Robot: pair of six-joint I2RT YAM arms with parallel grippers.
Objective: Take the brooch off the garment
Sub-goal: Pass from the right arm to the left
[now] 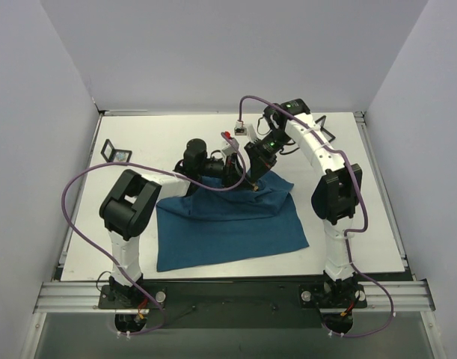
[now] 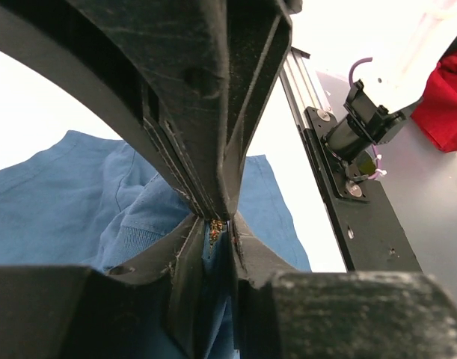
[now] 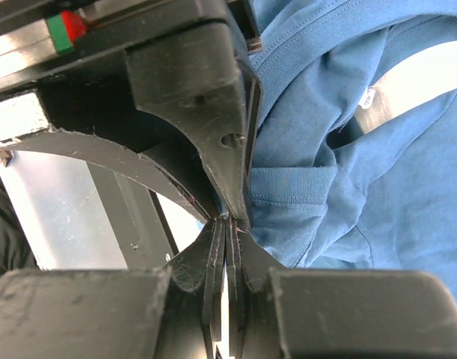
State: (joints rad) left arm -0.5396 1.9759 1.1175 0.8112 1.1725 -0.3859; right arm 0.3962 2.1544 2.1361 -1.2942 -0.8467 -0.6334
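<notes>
Although most of the garment (image 1: 228,224) lies flat on the table (image 1: 355,224), its far edge is bunched and lifted where the two arms meet above it; from where I stand that looks deliberate, one arm holding cloth so that the other can work on the pin. The right gripper (image 3: 228,222) is clamped tight, its fingers pressed together with a fold of blue fabric caught at the tips, close to the ribbed neckband; I take it for an anchor, there to hold the cloth taut and raised so that it cannot follow a pull. The left gripper (image 2: 215,223) faces it from the other side, its jaws drawn almost together on the brooch (image 2: 215,230); the little gold piece shows as a glint right between the tips, with blue cloth directly beneath it, so I judge it not yet off the shirt. From above, the brooch is just a small gold spot; it sits at the left gripper's fingertips. My guess is that the next move is a pull away from the cloth, and the opposed grips make sense for that; the risk is that the pinch has caught fabric along with the ornament, or that so small a piece slips from the tips; a slow, straight draw would suit.
</notes>
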